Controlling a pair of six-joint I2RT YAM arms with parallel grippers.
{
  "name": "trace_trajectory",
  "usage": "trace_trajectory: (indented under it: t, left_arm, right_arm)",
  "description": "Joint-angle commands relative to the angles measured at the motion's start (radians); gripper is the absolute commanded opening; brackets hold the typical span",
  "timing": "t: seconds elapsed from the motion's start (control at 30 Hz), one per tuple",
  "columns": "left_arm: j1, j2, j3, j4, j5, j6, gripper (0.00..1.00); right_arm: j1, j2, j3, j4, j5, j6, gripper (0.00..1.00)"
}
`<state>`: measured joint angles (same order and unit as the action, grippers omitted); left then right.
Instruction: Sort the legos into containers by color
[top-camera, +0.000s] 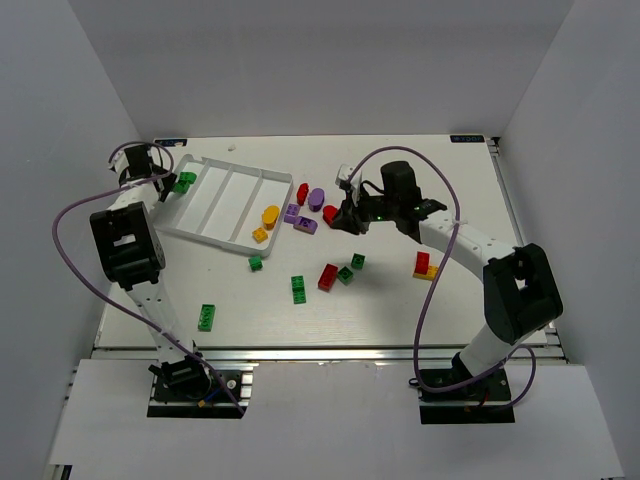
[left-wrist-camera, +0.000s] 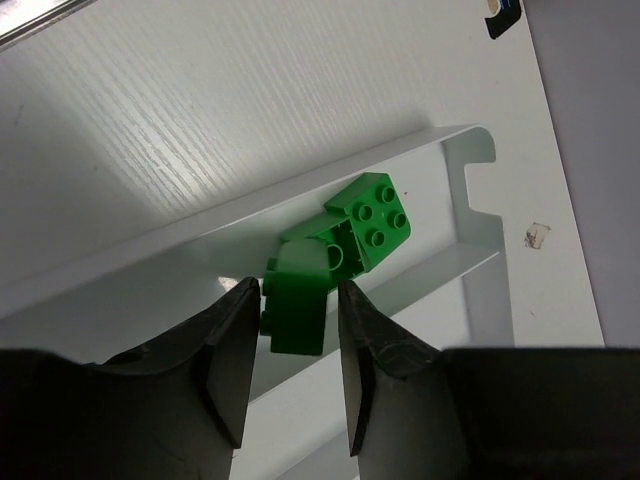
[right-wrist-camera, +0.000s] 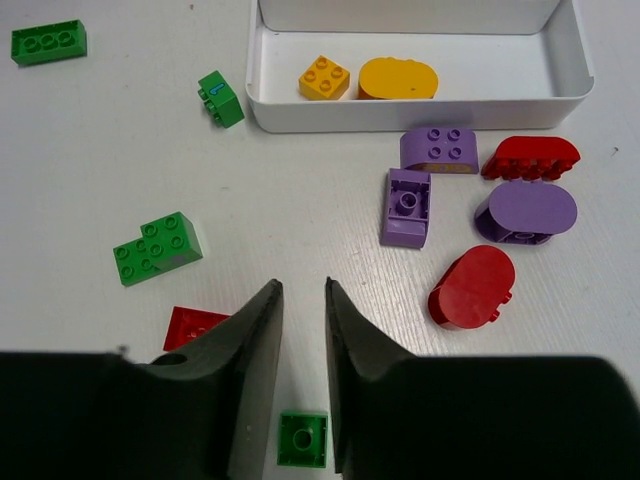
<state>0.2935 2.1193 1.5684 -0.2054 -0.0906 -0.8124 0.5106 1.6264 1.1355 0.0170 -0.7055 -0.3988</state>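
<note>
Bare table (right-wrist-camera: 300, 230) ahead of R fingers (right-wrist-camera: 255, 350), purple bricks (right-wrist-camera: 407, 207) crowd rt, tray wall (right-wrist-camera: 400, 115) beyond

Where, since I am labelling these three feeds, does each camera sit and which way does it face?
Top external: above and behind the bases, looking down over the table; the left arm and right arm both show.
Left wrist: on the left arm, looking down past the left gripper at green legos in the tray's end compartment.
Right wrist: on the right arm, looking past the right gripper across loose legos toward the tray's yellow compartment.
Shared: top and right wrist both show the yellow oval in the tray.
</note>
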Motion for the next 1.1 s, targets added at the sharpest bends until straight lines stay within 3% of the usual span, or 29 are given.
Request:
trace_trajectory:
  t: [0.0, 0.13, 0.47, 0.57, 0.63, 0.77, 0.87, 0.97, 1.07]
  left_arm:
    - [0.007, -0.038, 0.024, -0.003, 0.017, -0.004, 0.51]
    - [0.006, -0.068, 0.006, -0.022, 0.014, 0.004, 0.60]
    - [0.009, -0.209, -0.108, -0.022, 0.029, 0.038, 0.61]
    - [0.010, -0.295, -0.160, -0.028, 0.049, 0.064, 0.61]
    - [0.012, -0.370, -0.226, -0.034, 0.054, 0.082, 0.62]
    - [0.019, -0.521, -0.362, -0.037, 0.049, 0.136, 0.79]
    - [0.042, -0.642, -0.458, -0.064, 0.051, 0.157, 0.87]
    - [0.055, -0.769, -0.550, -0.103, 0.046, 0.176, 0.98]
    - [0.055, -0.886, -0.645, -0.140, 0.038, 0.173, 0.98]
  right_arm:
    - [-0.004, 0.000, 0.040, -0.005, -0.026, -0.011, 0.31]
    - [-0.004, -0.007, 0.040, -0.015, -0.037, -0.020, 0.42]
    - [-0.004, -0.039, 0.044, -0.103, -0.049, -0.089, 0.55]
    - [-0.004, -0.057, 0.041, -0.117, -0.028, -0.106, 0.62]
    - [-0.004, -0.069, 0.026, -0.100, 0.033, -0.098, 0.88]
    - [-0.004, -0.105, -0.019, -0.049, 0.067, -0.112, 0.89]
    - [-0.004, -0.079, 0.000, -0.103, -0.009, -0.164, 0.89]
    - [-0.004, -0.045, 0.066, -0.270, -0.173, -0.288, 0.89]
    - [-0.001, -0.036, 0.075, -0.322, -0.288, -0.343, 0.88]
